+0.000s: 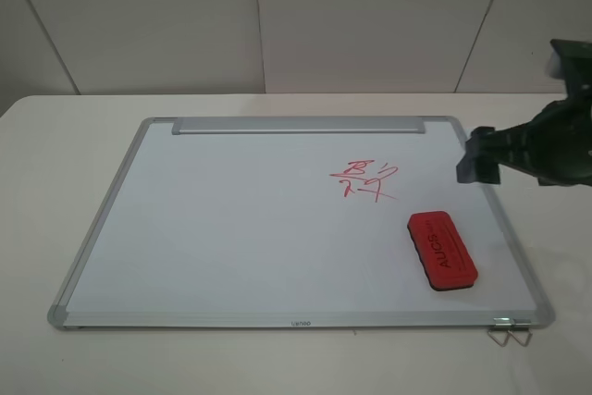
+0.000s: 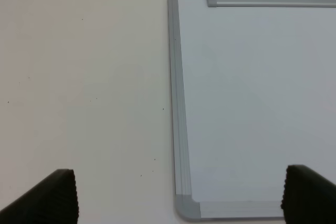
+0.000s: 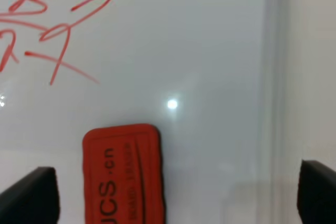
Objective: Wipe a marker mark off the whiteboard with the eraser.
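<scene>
The whiteboard [image 1: 231, 228] lies flat on the table, its silver tray strip [image 1: 298, 125] at the far edge. The only marker mark [image 1: 363, 180], a red scribble with loops and thin straight strokes, sits right of centre and also shows in the right wrist view [image 3: 50, 30]. The red eraser [image 1: 443, 251] lies on the board near its right edge, lettering up, just in front of the mark [image 3: 123, 174]. My right gripper [image 1: 479, 162] hovers open above the board's right edge, beyond the eraser, holding nothing [image 3: 176, 184]. My left gripper [image 2: 181, 190] is open, facing the board's left frame [image 2: 177, 103] from off the board.
A cream table [image 1: 55, 164] carries the board, with a tiled wall [image 1: 277, 16] behind it. A small metal wire clip [image 1: 511, 332] sticks out at the board's front right corner. The left arm is out of the exterior high view.
</scene>
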You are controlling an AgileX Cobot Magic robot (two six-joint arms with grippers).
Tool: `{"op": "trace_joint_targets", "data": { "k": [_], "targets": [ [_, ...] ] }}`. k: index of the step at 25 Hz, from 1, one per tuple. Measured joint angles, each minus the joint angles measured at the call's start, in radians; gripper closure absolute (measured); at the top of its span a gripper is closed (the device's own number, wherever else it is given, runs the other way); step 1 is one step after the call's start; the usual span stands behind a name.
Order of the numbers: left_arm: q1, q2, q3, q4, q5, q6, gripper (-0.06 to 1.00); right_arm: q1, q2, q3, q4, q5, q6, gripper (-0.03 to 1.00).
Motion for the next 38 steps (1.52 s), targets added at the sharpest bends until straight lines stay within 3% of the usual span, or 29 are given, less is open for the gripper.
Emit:
{"op": "trace_joint_targets", "data": {
  "k": [6, 12, 18, 25, 32, 38],
  "targets": [
    [0.000, 0.000, 0.000, 0.000, 0.000, 0.000, 0.17, -0.136, -0.346, -0.054, 0.001, 0.243, -0.121, 0.14],
    [0.000, 0.000, 0.000, 0.000, 0.000, 0.000, 0.17, -0.147, -0.760, -0.055, -0.014, 0.446, -0.131, 0.14],
    [0.000, 0.000, 0.000, 0.000, 0.000, 0.000, 0.17, -0.147, -1.010, -0.055, 0.010, 0.610, -0.131, 0.14],
    [0.000, 0.000, 0.000, 0.000, 0.000, 0.000, 0.17, -0.147, -1.126, -0.052, 0.032, 0.633, -0.133, 0.14],
    [0.000, 0.000, 0.000, 0.000, 0.000, 0.000, 0.17, -0.147, -1.200, 0.084, 0.029, 0.502, -0.247, 0.14],
    [0.000, 0.000, 0.000, 0.000, 0.000, 0.000, 0.17, -0.147, -1.204, 0.133, 0.038, 0.485, -0.262, 0.14]
  ]
}}
